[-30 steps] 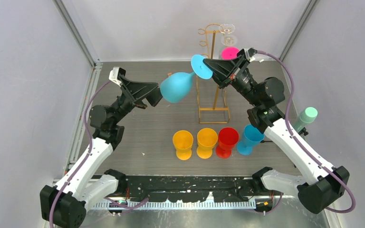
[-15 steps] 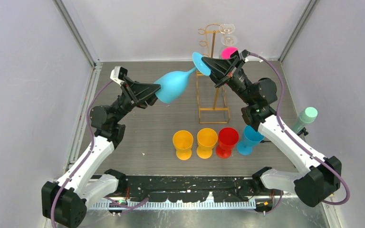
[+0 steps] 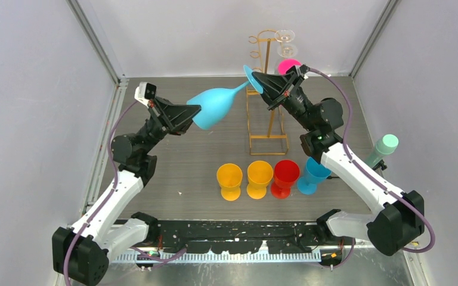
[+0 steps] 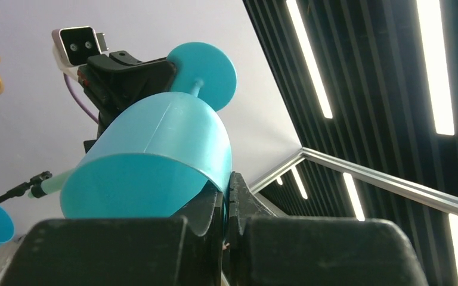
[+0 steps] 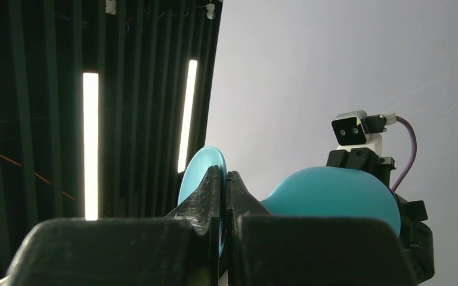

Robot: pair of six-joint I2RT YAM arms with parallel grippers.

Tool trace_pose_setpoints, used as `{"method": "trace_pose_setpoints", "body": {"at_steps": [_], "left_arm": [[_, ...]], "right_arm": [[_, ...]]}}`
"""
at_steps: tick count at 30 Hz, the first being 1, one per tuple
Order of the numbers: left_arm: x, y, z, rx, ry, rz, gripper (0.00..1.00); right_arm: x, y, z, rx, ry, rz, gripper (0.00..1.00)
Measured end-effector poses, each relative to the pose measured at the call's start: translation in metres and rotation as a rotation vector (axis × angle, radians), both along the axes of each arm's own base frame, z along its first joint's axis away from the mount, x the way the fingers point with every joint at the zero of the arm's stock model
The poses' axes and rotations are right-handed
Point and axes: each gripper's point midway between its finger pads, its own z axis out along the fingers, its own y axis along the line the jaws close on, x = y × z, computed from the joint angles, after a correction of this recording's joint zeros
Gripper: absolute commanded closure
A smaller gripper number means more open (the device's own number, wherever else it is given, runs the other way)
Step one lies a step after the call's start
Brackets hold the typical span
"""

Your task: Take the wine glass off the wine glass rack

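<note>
I see the wine glass (image 3: pixel 214 106) lying tilted in the air, its foot just left of the wine glass rack (image 3: pixel 248 122). My left pincer (image 3: pixel 192 114) is clamped on the bowl's rim and my right pincer (image 3: pixel 257 83) is nipped nearly together on the foot. Four coloured cups (image 3: pixel 260 174) stand nearer on the desk (image 3: pixel 173 173).

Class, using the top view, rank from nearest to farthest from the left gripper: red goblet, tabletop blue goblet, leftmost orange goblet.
From the left gripper:
1. Leftmost orange goblet, front centre.
2. Red goblet, further right.
3. Tabletop blue goblet, rightmost.
</note>
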Motion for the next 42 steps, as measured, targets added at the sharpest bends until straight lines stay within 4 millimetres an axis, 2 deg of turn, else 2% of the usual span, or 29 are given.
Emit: {"method": "trace_pose_setpoints", "body": {"at_steps": [1,2,3,4,6,8,10,13,16,19,23,25,27,30,34,37,42], "left_arm": [[0.0,0.001,0.001,-0.003,-0.005,0.003,1.0],[0.0,0.001,0.001,-0.003,-0.011,0.007,1.0],[0.0,0.0,0.001,-0.002,-0.016,0.009,1.0],[0.0,0.0,0.001,0.002,-0.025,0.014,1.0],[-0.002,0.0,0.0,0.017,-0.052,0.026,1.0],[-0.001,-0.002,-0.003,0.043,-0.064,0.043,1.0],[0.003,-0.002,-0.009,0.084,-0.068,0.071,1.0],[0.008,0.001,-0.014,0.176,-0.076,0.141,1.0],[0.008,0.005,-0.011,0.287,-0.116,0.228,1.0],[0.009,0.017,0.001,0.42,-0.155,0.374,1.0],[0.021,0.035,-0.005,0.647,-0.154,0.522,1.0],[0.027,0.042,-0.018,0.758,-0.14,0.554,1.0],[0.036,0.05,-0.046,0.898,-0.089,0.575,1.0],[0.041,0.066,-0.101,1.12,0.015,0.559,1.0],[0.036,0.079,-0.166,1.363,0.141,0.436,1.0],[0.025,0.082,-0.199,1.493,0.2,0.331,1.0],[0.002,0.076,-0.235,1.683,0.207,0.174,1.0]], "right_arm": [[0.001,0.001,-0.001,0.003,0.005,0.003,0.84],[0.001,0.001,-0.001,0.005,0.003,0.005,0.69],[0.001,0.0,-0.001,0.006,0.001,0.005,0.62],[0.001,0.001,-0.002,0.001,-0.009,0.002,0.5],[0.0,0.003,-0.007,-0.018,-0.017,0.005,0.37],[-0.001,0.005,-0.012,-0.044,-0.034,-0.001,0.29],[-0.001,0.007,-0.016,-0.071,-0.048,-0.013,0.24],[-0.002,0.007,-0.022,-0.119,-0.059,-0.039,0.22],[-0.004,0.007,-0.032,-0.193,-0.057,-0.07,0.22],[-0.007,0.005,-0.045,-0.282,-0.055,-0.104,0.22],[-0.015,-0.003,-0.051,-0.409,-0.082,-0.17,0.22],[-0.019,-0.008,-0.048,-0.464,-0.106,-0.204,0.22],[-0.022,-0.013,-0.048,-0.517,-0.128,-0.235,0.22],[-0.025,-0.02,-0.053,-0.595,-0.147,-0.273,0.22],[-0.023,-0.024,-0.072,-0.688,-0.13,-0.296,0.23],[-0.02,-0.025,-0.084,-0.731,-0.107,-0.298,0.24],[-0.017,-0.024,-0.093,-0.755,-0.093,-0.292,0.25]]}}
